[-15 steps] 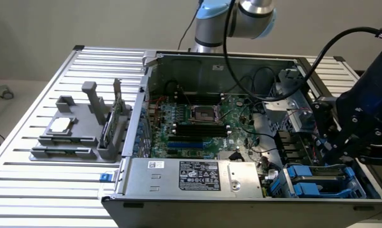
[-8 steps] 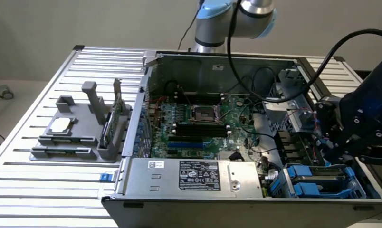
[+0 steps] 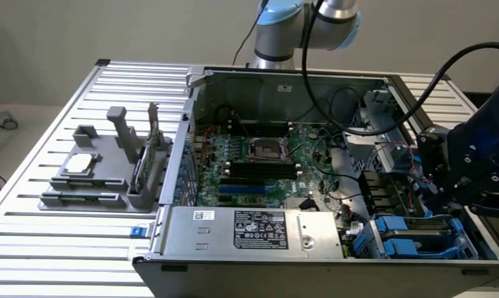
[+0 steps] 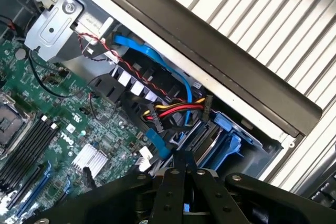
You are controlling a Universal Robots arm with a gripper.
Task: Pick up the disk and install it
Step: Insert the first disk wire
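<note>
My gripper (image 4: 181,165) hangs shut over the drive bay in the corner of the open computer case (image 3: 192,124), with nothing visible between its closed fingers. In the exterior view its black body (image 3: 469,177) stands above the case's right side, near the front. Just beneath it are blue plastic rails (image 4: 227,142) set in the bay (image 3: 419,239), beside a bundle of red, yellow and black wires and a blue cable (image 4: 157,59). I cannot tell whether the disk's metal body lies between those rails; its labelled face is hidden.
The green motherboard (image 3: 258,164) fills the case floor, and the silver power supply (image 3: 249,230) sits at the front. A grey parts holder (image 3: 100,180) with a small square chip and upright cards stands on the slatted table (image 3: 59,248) at the exterior view's left. Black cables loop over the case.
</note>
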